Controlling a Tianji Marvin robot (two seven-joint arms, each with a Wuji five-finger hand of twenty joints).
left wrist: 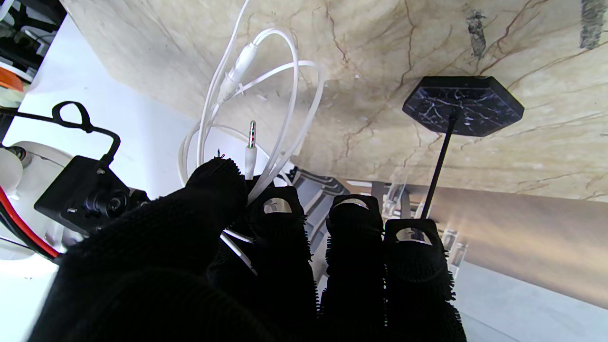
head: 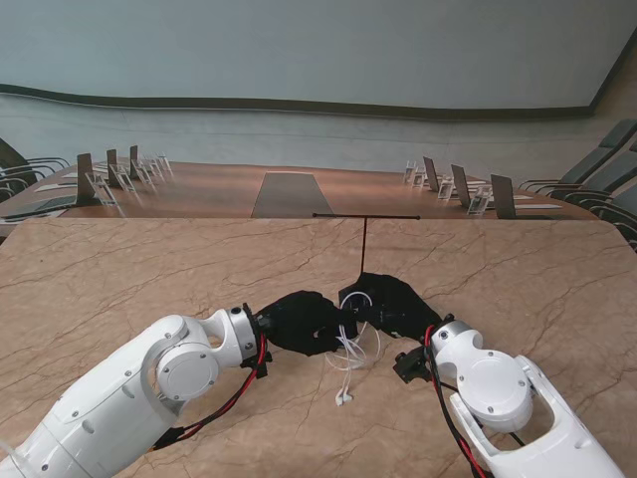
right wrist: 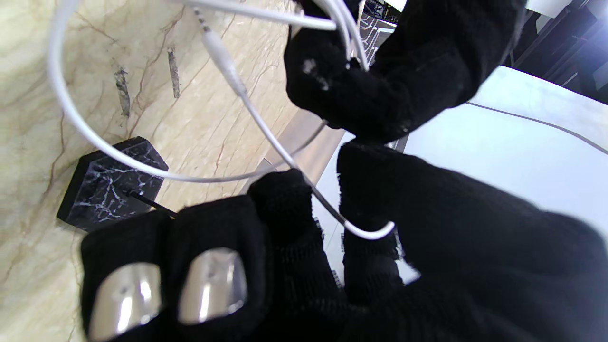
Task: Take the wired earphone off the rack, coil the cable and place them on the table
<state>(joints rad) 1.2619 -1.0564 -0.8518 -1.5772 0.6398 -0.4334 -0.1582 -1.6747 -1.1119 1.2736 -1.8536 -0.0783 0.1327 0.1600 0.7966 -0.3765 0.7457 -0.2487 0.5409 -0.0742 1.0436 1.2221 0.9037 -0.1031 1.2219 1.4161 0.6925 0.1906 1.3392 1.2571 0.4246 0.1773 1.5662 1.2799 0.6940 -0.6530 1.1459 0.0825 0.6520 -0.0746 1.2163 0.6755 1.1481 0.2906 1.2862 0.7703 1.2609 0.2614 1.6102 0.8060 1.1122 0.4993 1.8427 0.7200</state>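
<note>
Stand view: white wired earphone cable [head: 348, 351] pinched between black-gloved left hand [head: 299, 322] and right hand [head: 393, 304], loops dangling toward 6 o'clock

Worktop [head: 149, 269]: tan marble-look slab with brown veining, rounded far corners, spans the full width of the stand view. Rack [head: 364, 244] stands directly on it near centre: thin black upright post with a thin crossbar on top, on a black hexagonal base [left wrist: 463, 105] with white veining, sitting flat on the surface. In the stand view the base is mostly hidden. A couple of dark smudges [right wrist: 122, 90] mark the worktop close to the base.
</note>
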